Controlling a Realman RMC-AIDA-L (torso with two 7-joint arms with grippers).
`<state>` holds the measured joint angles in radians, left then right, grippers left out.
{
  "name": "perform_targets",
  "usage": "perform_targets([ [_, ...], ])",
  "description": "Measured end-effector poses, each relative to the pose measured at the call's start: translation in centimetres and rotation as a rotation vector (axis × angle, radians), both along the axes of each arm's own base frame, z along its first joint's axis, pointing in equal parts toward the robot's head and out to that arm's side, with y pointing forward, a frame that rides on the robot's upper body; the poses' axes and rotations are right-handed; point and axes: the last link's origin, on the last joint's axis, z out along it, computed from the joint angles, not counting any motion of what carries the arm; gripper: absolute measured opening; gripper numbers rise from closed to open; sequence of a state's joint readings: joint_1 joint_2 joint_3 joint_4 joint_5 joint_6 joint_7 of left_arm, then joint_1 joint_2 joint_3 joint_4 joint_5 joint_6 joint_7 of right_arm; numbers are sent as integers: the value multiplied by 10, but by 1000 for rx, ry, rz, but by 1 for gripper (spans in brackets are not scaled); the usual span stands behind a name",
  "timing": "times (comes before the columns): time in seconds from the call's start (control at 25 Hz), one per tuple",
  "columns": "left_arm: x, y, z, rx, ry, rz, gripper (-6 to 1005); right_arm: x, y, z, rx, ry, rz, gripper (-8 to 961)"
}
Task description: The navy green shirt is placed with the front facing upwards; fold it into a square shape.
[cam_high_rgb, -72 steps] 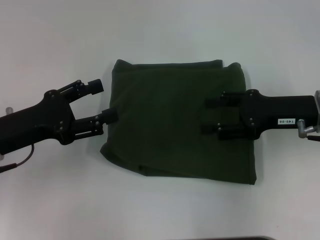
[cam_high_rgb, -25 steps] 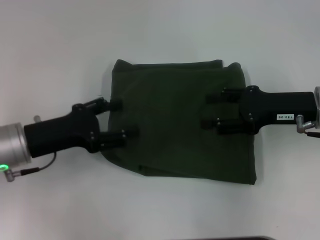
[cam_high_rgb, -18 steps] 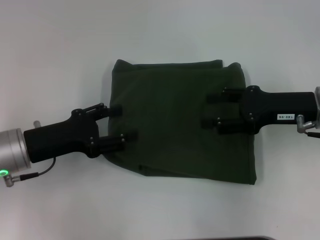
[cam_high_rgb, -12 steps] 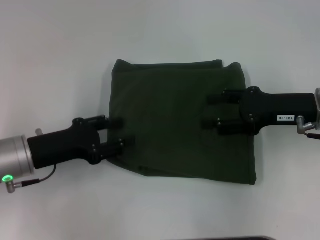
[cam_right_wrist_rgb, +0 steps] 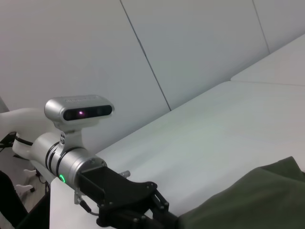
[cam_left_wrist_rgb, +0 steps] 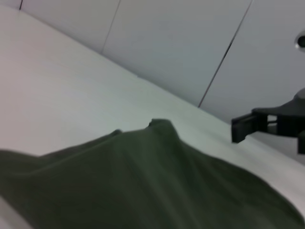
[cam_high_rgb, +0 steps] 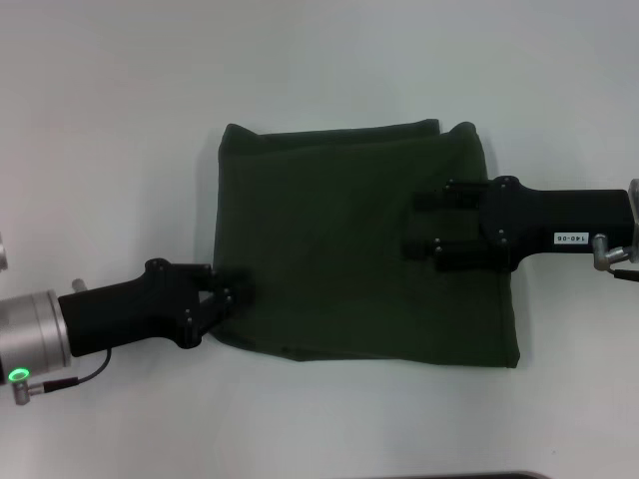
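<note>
1. Currently the dark olive-green cotton shirt [cam_high_rgb: 359, 249] lies folded into a roughly square bundle at the middle of the white table [cam_high_rgb: 120, 110], plain green side up; no print or collar shows.
2. Its far edge runs fairly straight, with a small notch near the far right corner; the near edge slopes slightly, and the near right corner reaches nearest of all.
3. Left gripper [cam_high_rgb: 236, 292]: at the shirt's near left corner, its black fingers drawn together on the cloth there. The fabric pinches in at that point, so the grip is on the shirt's edge.
4. Left arm: black housing and silver wrist cuff with a green light, reaching in from the near left.
5. Right gripper [cam_high_rgb: 414, 225]: over the right half of the shirt, arm coming in from the right edge. Its two black fingers lie parallel and apart, spread wide, flat above or on the cloth; contact cannot be confirmed. Nothing is clasped between them.
6. Left wrist view: the shirt [cam_left_wrist_rgb: 143, 186] rises in a low ridge on the table, with the right gripper [cam_left_wrist_rgb: 242, 129] seen beyond it.
7. Right wrist view: the left gripper [cam_right_wrist_rgb: 164, 214] meets the shirt's edge [cam_right_wrist_rgb: 252, 200], fingers hidden in the fold.
</note>
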<state>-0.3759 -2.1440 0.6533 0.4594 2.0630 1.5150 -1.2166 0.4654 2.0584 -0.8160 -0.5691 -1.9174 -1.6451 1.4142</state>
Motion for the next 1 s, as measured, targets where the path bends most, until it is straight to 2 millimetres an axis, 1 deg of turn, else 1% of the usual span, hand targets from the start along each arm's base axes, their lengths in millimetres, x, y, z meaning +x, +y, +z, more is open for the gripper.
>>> perform_targets([
  [0.4, -7, -3, -8, 0, 36, 40, -3, 0, -1, 0, -4, 4, 3, 819],
  [0.56, -10, -4, -13, -9, 55, 50, 0, -1, -1, 0, -4, 5, 3, 820],
  [0.72, -9, -6, -14, -16, 52, 44, 1, -1, 0, 0, -3, 6, 5, 820],
  [1.0, -2, -8, -3, -21, -2, -13, 2, -1, 1, 2, 5, 10, 1, 820],
])
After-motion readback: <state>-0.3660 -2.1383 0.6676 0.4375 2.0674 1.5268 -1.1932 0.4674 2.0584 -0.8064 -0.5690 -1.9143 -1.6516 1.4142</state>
